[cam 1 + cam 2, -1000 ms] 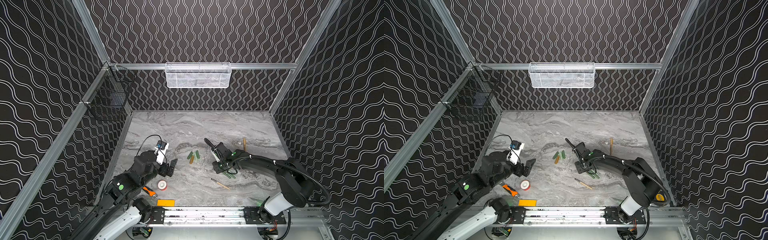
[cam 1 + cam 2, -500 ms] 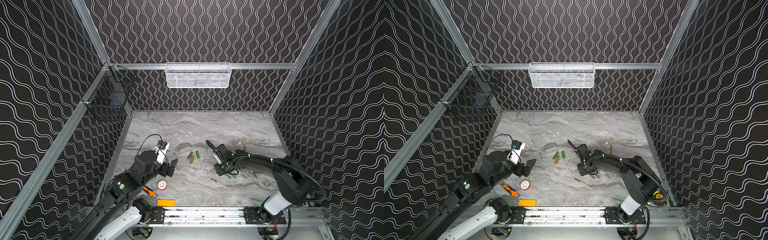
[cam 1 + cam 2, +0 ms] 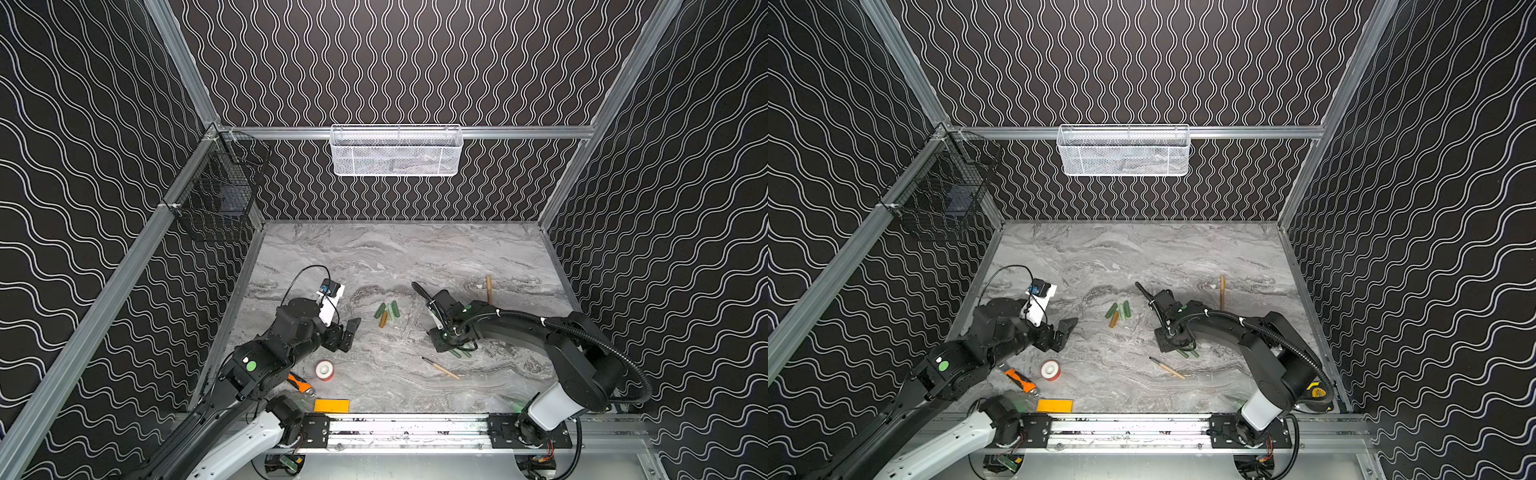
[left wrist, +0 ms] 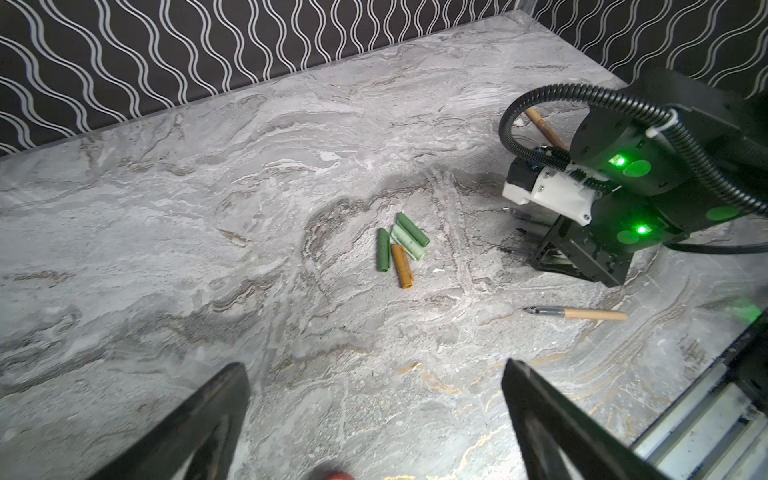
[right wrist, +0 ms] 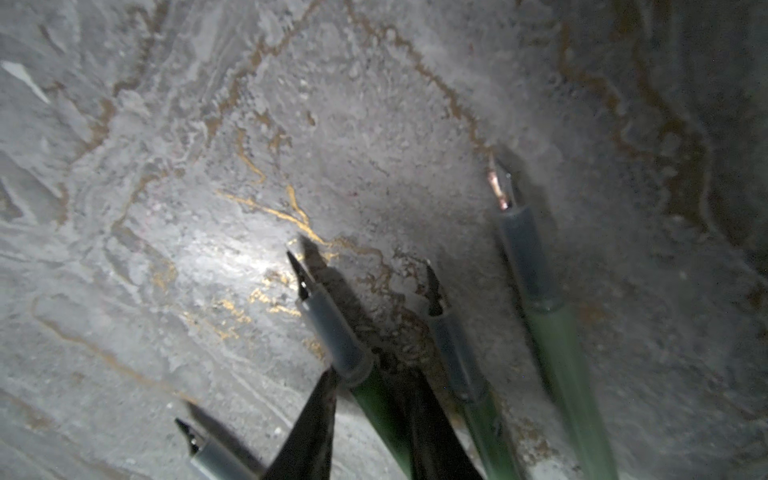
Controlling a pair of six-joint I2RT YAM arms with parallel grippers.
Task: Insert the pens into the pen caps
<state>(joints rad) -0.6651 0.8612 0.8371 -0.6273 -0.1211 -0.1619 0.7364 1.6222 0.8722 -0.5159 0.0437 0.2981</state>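
Note:
Several short green and tan pen caps (image 3: 386,313) (image 3: 1119,312) (image 4: 401,249) lie bunched mid-table. My right gripper (image 3: 442,343) (image 3: 1167,340) is down on a cluster of green pens (image 3: 459,354). In the right wrist view its fingers (image 5: 363,374) stand either side of one green pen (image 5: 328,328), not yet pressing it, whose dark nib points away. Other green pens (image 5: 528,257) lie beside it. One tan pen (image 3: 440,368) (image 4: 582,313) lies nearer the front, another (image 3: 489,289) farther back. My left gripper (image 3: 349,332) (image 4: 374,368) hovers open and empty left of the caps.
A red-and-white tape roll (image 3: 324,370), an orange-and-black tool (image 3: 300,383) and a yellow block (image 3: 331,405) lie near the front left. A white mesh basket (image 3: 395,151) hangs on the back wall and a black wire basket (image 3: 216,199) on the left wall.
My right gripper has moved down and slightly forward onto the green pens and its jaws have narrowed round one. The left arm has moved slightly to the right.

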